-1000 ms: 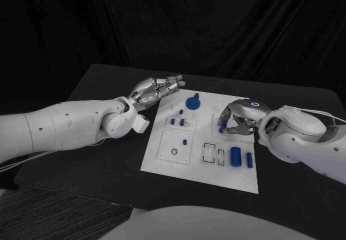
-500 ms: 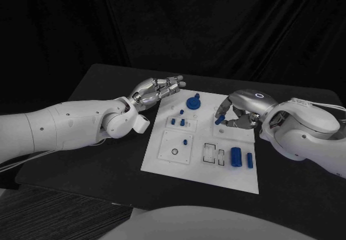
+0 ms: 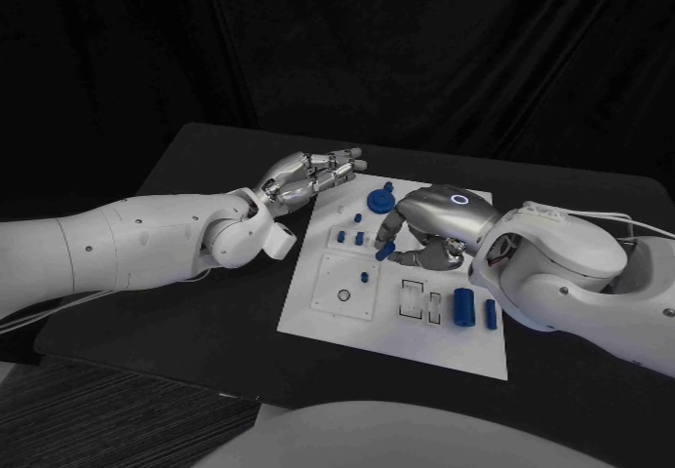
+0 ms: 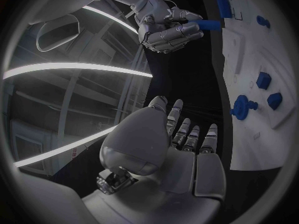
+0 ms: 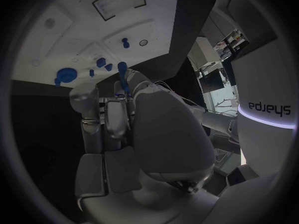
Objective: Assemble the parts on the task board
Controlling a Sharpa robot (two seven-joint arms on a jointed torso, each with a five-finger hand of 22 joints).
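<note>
The white task board lies in the middle of the black table. My right hand hovers over the board's centre and pinches a small blue peg between thumb and fingertips. The same peg sticks out of that hand in the left wrist view, and its tip shows above my fingers in the right wrist view. My left hand hangs above the table just off the board's far left corner, fingers stretched out, holding nothing. A round blue knob stands at the board's far edge.
Two short blue pegs stand in a plate left of the right hand, another peg beside a black ring. A blue cylinder and a blue bar lie at the board's right side, next to rectangular slots.
My right hand has lifted the blue peg and carried it leftwards from the board's right part to its centre. The left hand has stayed where it was.
</note>
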